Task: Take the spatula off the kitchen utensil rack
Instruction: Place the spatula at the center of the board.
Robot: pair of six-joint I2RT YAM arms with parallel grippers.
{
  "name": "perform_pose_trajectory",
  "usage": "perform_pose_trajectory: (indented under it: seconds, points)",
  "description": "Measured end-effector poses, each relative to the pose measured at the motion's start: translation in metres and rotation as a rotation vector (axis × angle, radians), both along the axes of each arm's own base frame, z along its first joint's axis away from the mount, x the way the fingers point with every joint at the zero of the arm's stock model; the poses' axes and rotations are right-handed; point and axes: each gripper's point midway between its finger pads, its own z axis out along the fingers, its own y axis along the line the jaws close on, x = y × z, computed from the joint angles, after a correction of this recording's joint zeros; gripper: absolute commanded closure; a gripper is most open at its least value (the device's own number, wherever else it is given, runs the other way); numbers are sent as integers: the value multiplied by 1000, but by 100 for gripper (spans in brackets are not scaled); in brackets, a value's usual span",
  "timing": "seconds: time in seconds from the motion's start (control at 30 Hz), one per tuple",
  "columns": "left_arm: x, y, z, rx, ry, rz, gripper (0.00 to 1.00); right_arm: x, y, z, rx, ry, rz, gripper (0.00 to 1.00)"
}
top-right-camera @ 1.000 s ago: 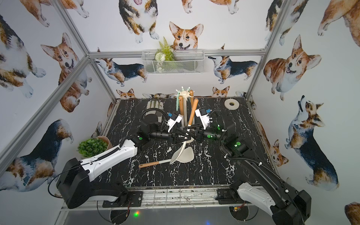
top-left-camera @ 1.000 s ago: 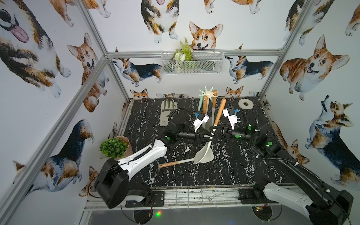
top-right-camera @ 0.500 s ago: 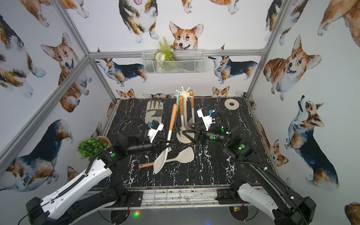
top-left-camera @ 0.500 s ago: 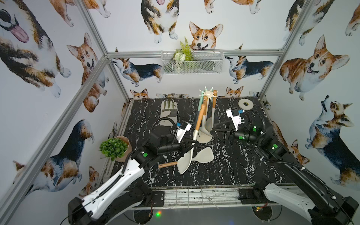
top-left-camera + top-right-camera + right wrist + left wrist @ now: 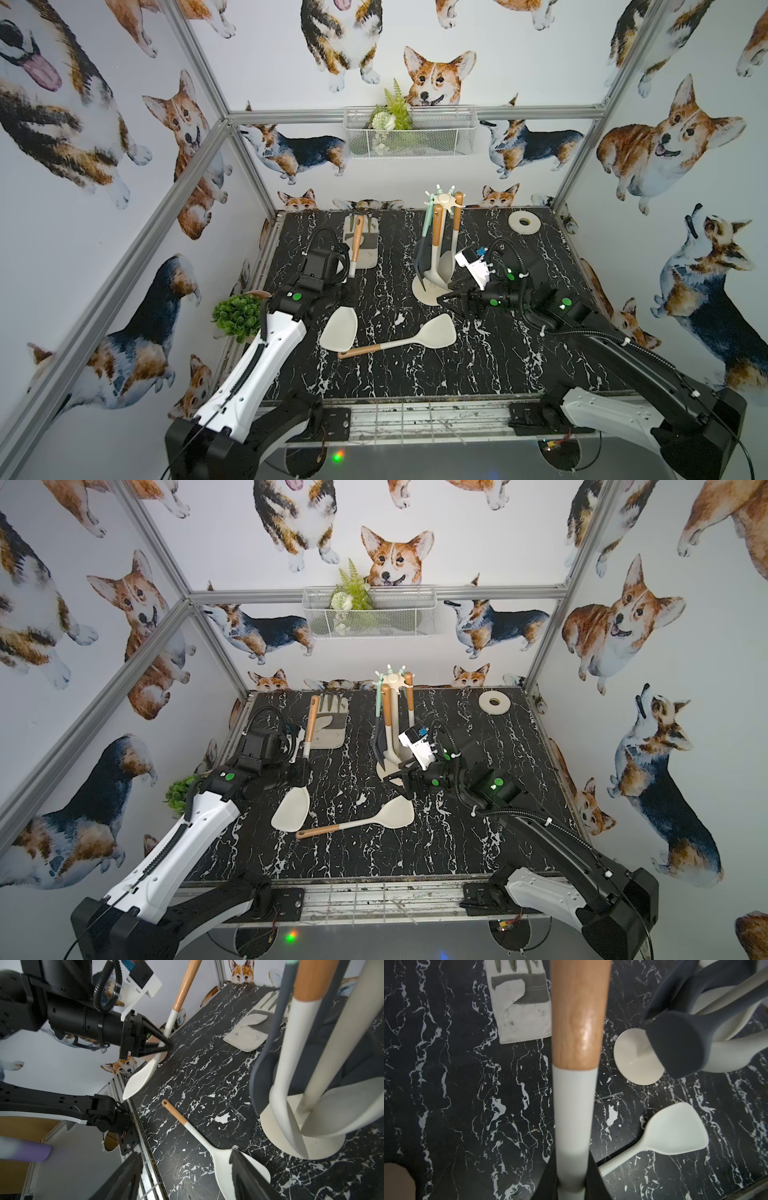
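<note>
The spatula (image 5: 340,328) has a wooden handle and a cream blade. It hangs blade down over the table's left side, clear of the kitchen utensil rack (image 5: 424,291). My left gripper (image 5: 340,291) is shut on its white neck, as the left wrist view shows with the spatula (image 5: 571,1105) between the jaws of the left gripper (image 5: 571,1186). My right gripper (image 5: 451,293) stands open beside the rack's disc base, holding nothing. The right wrist view has the right gripper (image 5: 185,1178), the rack (image 5: 324,1145) and the held spatula (image 5: 141,1078). Both top views show the spatula (image 5: 291,808) and the rack (image 5: 386,771).
A second spatula (image 5: 415,338) lies flat on the black marble table in front of the rack. A dark utensil and pale ones still hang on the rack. A work glove (image 5: 368,249) lies at the back, a tape roll (image 5: 523,222) at back right, a potted plant (image 5: 237,318) at left.
My left gripper has carried the spatula from the rack leftward and down to the table's left side. My right gripper has opened and stays by the rack.
</note>
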Motion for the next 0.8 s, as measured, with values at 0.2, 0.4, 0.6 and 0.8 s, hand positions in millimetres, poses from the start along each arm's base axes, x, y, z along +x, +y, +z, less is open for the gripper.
perform_pose_trajectory:
  seconds: [0.2,0.4,0.6,0.8]
  points:
    - [18,35,-54,178,191,46,100,-4,-3,-27,-116,-4,-7,29]
    - [10,59,-96,256,375,85,100,-13,10,-64,-239,25,46,30]
    - [14,83,-114,281,470,143,100,-24,29,-91,-345,37,109,30]
    - [15,110,-144,296,599,189,100,-28,47,-108,-403,44,148,30]
